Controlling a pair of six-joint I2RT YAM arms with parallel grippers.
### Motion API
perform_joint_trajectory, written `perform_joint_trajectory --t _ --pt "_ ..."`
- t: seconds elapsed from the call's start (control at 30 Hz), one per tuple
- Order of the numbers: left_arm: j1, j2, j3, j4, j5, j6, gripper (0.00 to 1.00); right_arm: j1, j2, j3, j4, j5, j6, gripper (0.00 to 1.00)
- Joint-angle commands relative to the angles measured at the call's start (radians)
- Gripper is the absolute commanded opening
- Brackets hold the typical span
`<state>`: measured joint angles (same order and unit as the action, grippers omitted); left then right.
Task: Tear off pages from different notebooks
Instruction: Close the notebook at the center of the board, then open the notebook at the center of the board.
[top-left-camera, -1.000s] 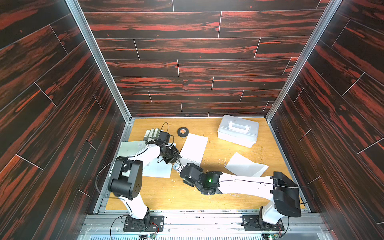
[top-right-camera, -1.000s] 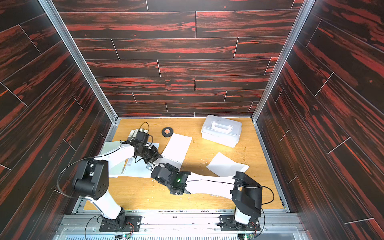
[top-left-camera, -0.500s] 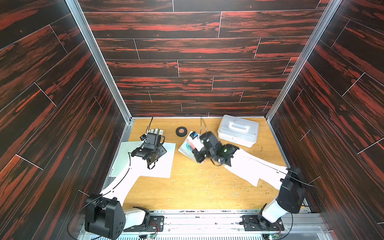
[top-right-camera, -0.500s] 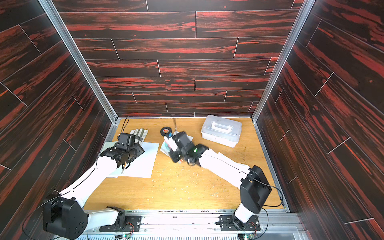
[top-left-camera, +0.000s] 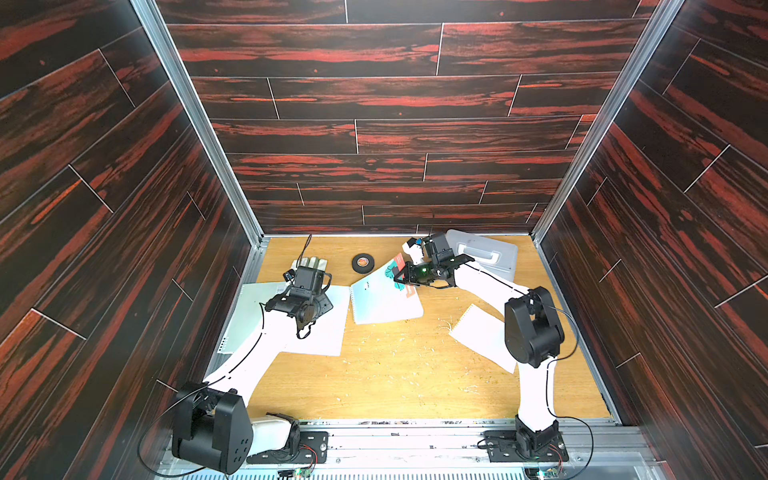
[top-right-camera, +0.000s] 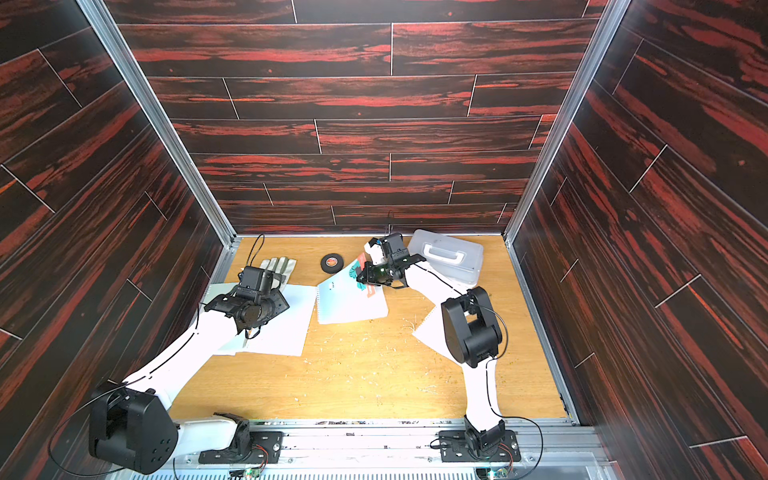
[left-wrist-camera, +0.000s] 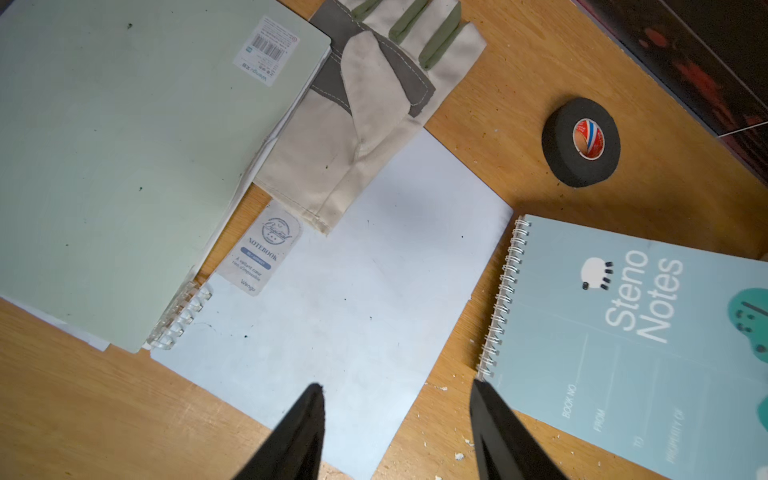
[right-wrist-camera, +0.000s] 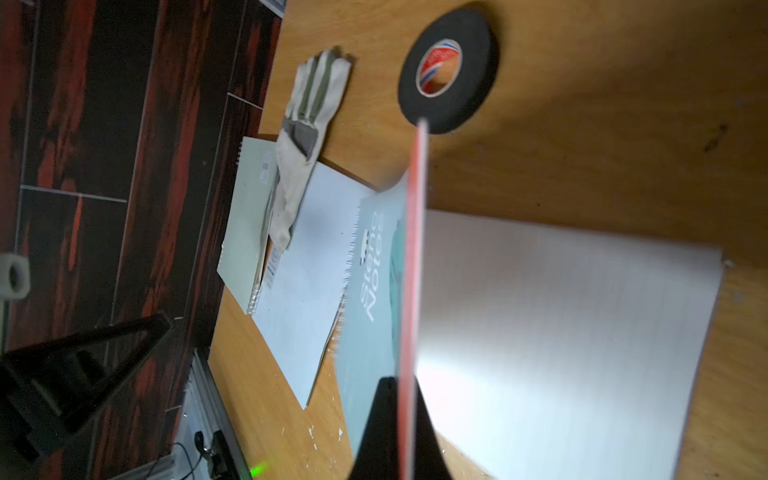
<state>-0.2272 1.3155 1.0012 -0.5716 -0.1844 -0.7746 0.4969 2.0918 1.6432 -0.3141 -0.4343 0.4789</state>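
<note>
The step in hand looks like closing the small notebook (top-left-camera: 384, 305), the pale blue steno pad that lies flat around the middle of the table (top-left-camera: 395, 386), a little toward its far edge. The right gripper (right-wrist-camera: 405, 386) is pinched tight on the free edge of the front cover (right-wrist-camera: 415, 249). That cover stands up nearly on edge, with its coral band between the jaws, and a plain white page (right-wrist-camera: 561, 332) lies bare under it. The cover hinges on the wire spiral (left-wrist-camera: 503, 299), on the side of the pad facing the left arm. The left gripper (left-wrist-camera: 397, 388) has its jaws apart and holds nothing. It hangs over the corner of a white sheet (left-wrist-camera: 353, 291) just beside the spiral's end. A pale green notebook (left-wrist-camera: 124, 166) lies by the table's left edge with a work glove (left-wrist-camera: 374, 104) partly under it. One loose page (top-left-camera: 478, 332) with a punched edge lies toward the right edge, partly hidden by the right arm, so I judge at least one tear done. Next, the cover probably needs laying down shut over the pages and letting go. Then the pad can stay closed, since its page has already been torn off.
</note>
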Motion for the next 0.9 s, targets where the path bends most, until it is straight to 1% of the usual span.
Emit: perform_joint_trajectory --t 0.0,0.07,0.17,0.2,0.3,0.37,0.43,0.47,0.5,0.53,0.6,0.67,0.73,0.8,0.87 --pt "0.008 -0.027 -0.022 -0.012 0.023 0.016 0.60 -0.020 0.018 -0.023 -0.010 0.028 0.066 0.03" --pt "0.007 -0.032 -0.027 -0.014 0.029 0.017 0.60 -0.020 0.015 -0.029 -0.009 0.064 0.045 0.03" --pt "0.007 -0.033 -0.033 -0.012 0.030 0.017 0.60 -0.020 0.011 -0.035 -0.043 0.150 0.020 0.04" --pt "0.006 -0.034 -0.033 -0.013 0.032 0.016 0.60 -0.021 0.011 -0.031 -0.069 0.196 0.010 0.07" --pt "0.007 -0.039 -0.038 0.027 0.036 0.010 0.60 -0.015 -0.003 -0.034 -0.138 0.293 -0.019 0.39" --pt "0.007 -0.038 -0.047 0.041 0.038 0.006 0.60 -0.006 -0.044 -0.074 -0.135 0.358 -0.022 0.55" --pt "0.007 -0.030 -0.055 0.049 0.039 0.003 0.61 0.012 -0.112 -0.132 -0.099 0.436 -0.013 0.69" --pt "0.007 -0.021 -0.059 0.054 0.043 0.003 0.61 0.028 -0.150 -0.164 -0.077 0.481 -0.013 0.80" --pt "0.006 -0.011 -0.062 0.054 0.047 0.004 0.62 0.050 -0.187 -0.190 -0.060 0.547 -0.012 0.87" --pt "0.007 0.002 -0.063 0.050 0.047 0.004 0.62 0.075 -0.220 -0.210 -0.048 0.623 -0.013 0.89" --pt "0.006 0.030 -0.058 0.032 0.051 0.008 0.63 0.152 -0.282 -0.249 -0.019 0.821 -0.032 0.90" --pt "0.007 0.049 -0.055 0.006 0.027 0.005 0.64 0.220 -0.308 -0.264 0.003 0.904 -0.060 0.90" --pt "0.009 0.056 -0.062 -0.040 -0.033 -0.018 0.65 0.273 -0.307 -0.266 0.023 0.841 -0.089 0.90" --pt "0.012 0.056 -0.076 -0.055 -0.122 -0.056 0.67 0.322 -0.298 -0.278 0.059 0.738 -0.106 0.90" --pt "0.020 0.056 -0.084 -0.052 -0.181 -0.049 0.70 0.364 -0.289 -0.293 0.099 0.663 -0.119 0.90"
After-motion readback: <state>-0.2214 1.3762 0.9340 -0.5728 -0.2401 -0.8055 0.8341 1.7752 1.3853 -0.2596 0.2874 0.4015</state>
